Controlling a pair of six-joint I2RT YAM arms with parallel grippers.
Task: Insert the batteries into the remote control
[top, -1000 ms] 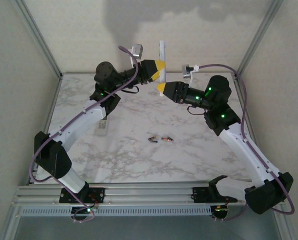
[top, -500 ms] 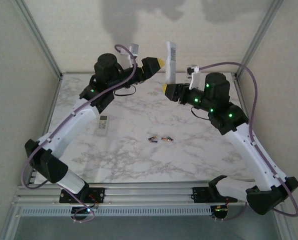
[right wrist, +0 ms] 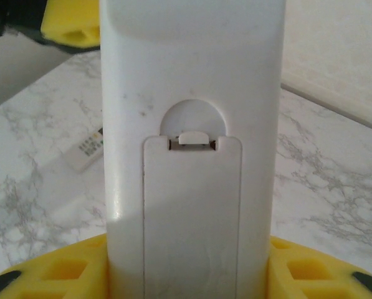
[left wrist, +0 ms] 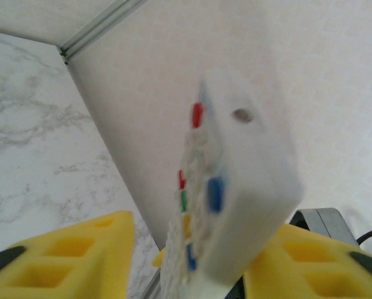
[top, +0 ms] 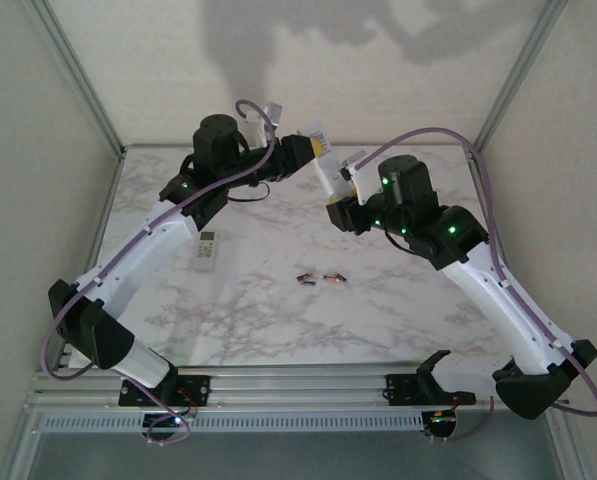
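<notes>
Nearest the arm bases, two tiny dark cylindrical batteries with copper bands (top: 306,277) lie side by side on the white marble-patterned table (top: 408,310). They sit almost end to end, their long axes running left to right. A small white spare remote with coloured buttons (top: 206,250) rests flat farther back and to the left.

Beyond them, above the table, the long white plastic remote control (top: 330,178) hangs tilted between both arms. Its long axis climbs from the right gripper (top: 338,208) up and away to the left gripper (top: 316,143).

The right gripper's yellow pads are clamped on the remote's lower end. In the right wrist view the closed battery cover (right wrist: 192,218) faces the camera, with its latch tab (right wrist: 192,137) at the top.

The left gripper brackets the upper, buttoned end. One pad sits against the casing, but a sliver of wall shows beside the other, so I cannot tell whether it grips.

The batteries lie below and nearer than both grippers, closer to the right one. That gripper is occupied, so the cover probably has to open before either cell is fetched.
</notes>
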